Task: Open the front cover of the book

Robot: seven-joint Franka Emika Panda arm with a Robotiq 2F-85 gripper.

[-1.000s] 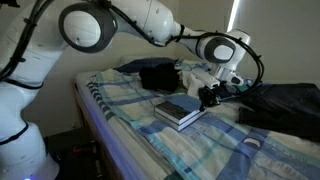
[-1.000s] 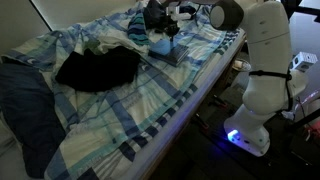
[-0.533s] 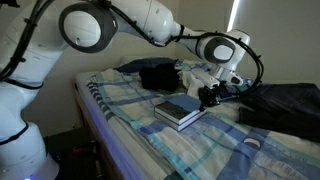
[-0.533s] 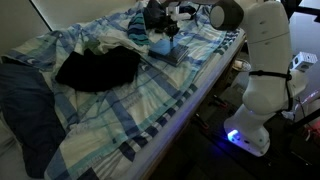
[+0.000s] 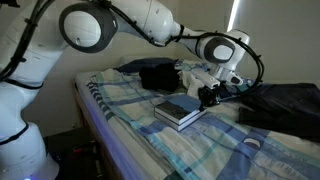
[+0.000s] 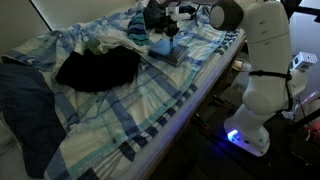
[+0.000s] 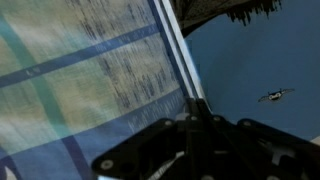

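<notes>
**A:** Where is the thing we need to open?

**B:** The thick dark blue-grey hardback book (image 5: 180, 110) lies flat and shut on another book on the bed (image 5: 110, 125). It is about mid-width, just short of the heap of dark clothing (image 5: 155, 72) toward the bed's far end in that exterior view.

**A:** And the tool?

**B:** The black two-finger tool (image 5: 207, 99) hangs low at the side of the book that faces away from the robot's white pedestal (image 6: 262, 95). In the wrist view its fingers (image 7: 170, 132) run together to a point. It is closed, and I can make out nothing pinched between them.

**A:** What does the next move turn on?

**B:** It turns on where the tips stand against that edge. The wrist view shows a pale strip (image 7: 178, 55) along the book's side, running away from the tips up the picture. The thin blue front cover (image 7: 255, 80) spreads to one side of it and the blue plaid bedding (image 7: 70, 80) to the other. So the tool points along the edge rather than across it, and the book lies from the tool toward the pedestal.

**A:** Are the tips under the cover?

**B:** I cannot tell. They are at the edge, but whether they touch the board or the bedding is hidden. I judge the cover must be caught there and swung over toward the pedestal side.
</notes>
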